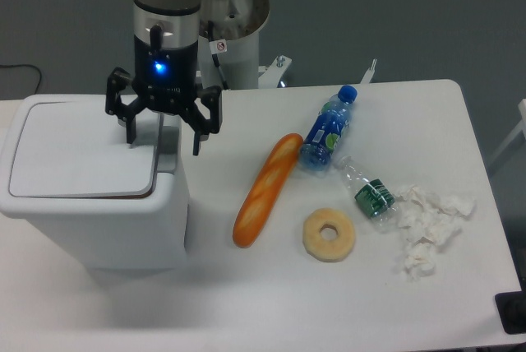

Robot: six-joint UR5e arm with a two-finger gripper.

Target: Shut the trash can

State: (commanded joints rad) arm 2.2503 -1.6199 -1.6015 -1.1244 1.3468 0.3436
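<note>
The trash can [99,220] is a large white boxy bin at the left of the table. Its flat white lid [82,159] lies almost level on the rim, with only a thin dark gap showing along its front edge. My gripper [163,142] hangs over the can's right rear corner, by the grey latch tab [168,138]. Its black fingers [198,132] are spread wide apart and open, holding nothing. The left finger points down at the lid's right edge; the right finger is past the can's side.
On the white table [271,303] lie a baguette [266,189], a blue water bottle [328,128], a doughnut-shaped ring [329,234], a crushed clear bottle with a green label [366,190] and crumpled white tissues [427,227]. The robot's base [230,31] stands behind.
</note>
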